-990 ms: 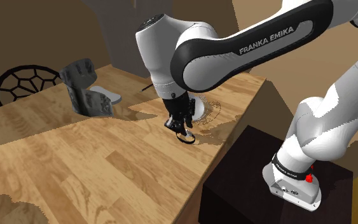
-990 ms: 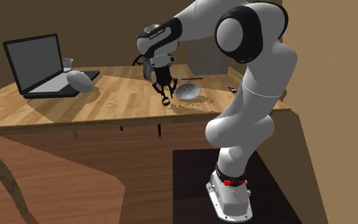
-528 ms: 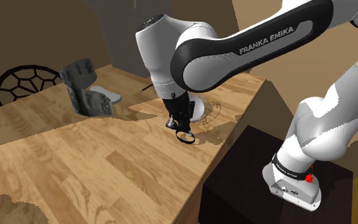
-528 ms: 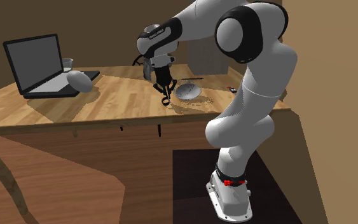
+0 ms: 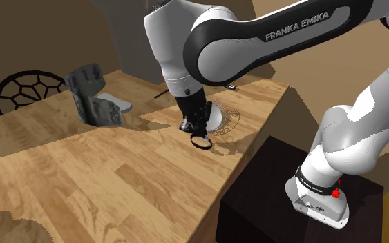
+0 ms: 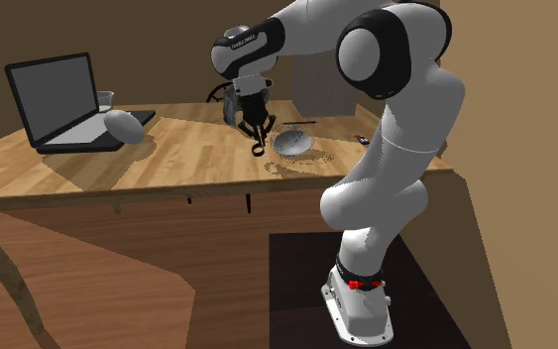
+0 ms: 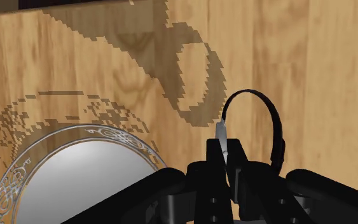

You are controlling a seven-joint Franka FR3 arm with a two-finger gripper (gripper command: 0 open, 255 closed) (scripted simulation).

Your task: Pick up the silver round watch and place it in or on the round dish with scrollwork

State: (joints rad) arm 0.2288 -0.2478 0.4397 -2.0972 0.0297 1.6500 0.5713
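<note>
My black gripper (image 5: 197,128) is shut on the watch (image 5: 201,142), which hangs below the fingers as a thin black loop just above the wooden table. In the wrist view the narrow silver face (image 7: 222,136) is pinched between the fingertips and the black strap (image 7: 271,121) arcs beyond them. The round silver dish with a scrollwork rim (image 5: 220,119) lies right behind the gripper in the shoulder view. It shows again as the dish (image 7: 75,172) beside the fingers, and as the dish (image 6: 292,144) just right of the gripper (image 6: 254,135) and the watch (image 6: 257,150).
An open laptop (image 6: 63,99) with a grey rounded object (image 6: 123,125) on it stands at the second exterior view's far left. A thin dark stick (image 6: 296,124) and a small dark item (image 6: 363,140) lie near the dish. The table edge (image 5: 234,172) is close by the dark stand (image 5: 276,186).
The gripper has risen a little with the watch in it, lifting the watch off the table surface. The dish has not moved.
</note>
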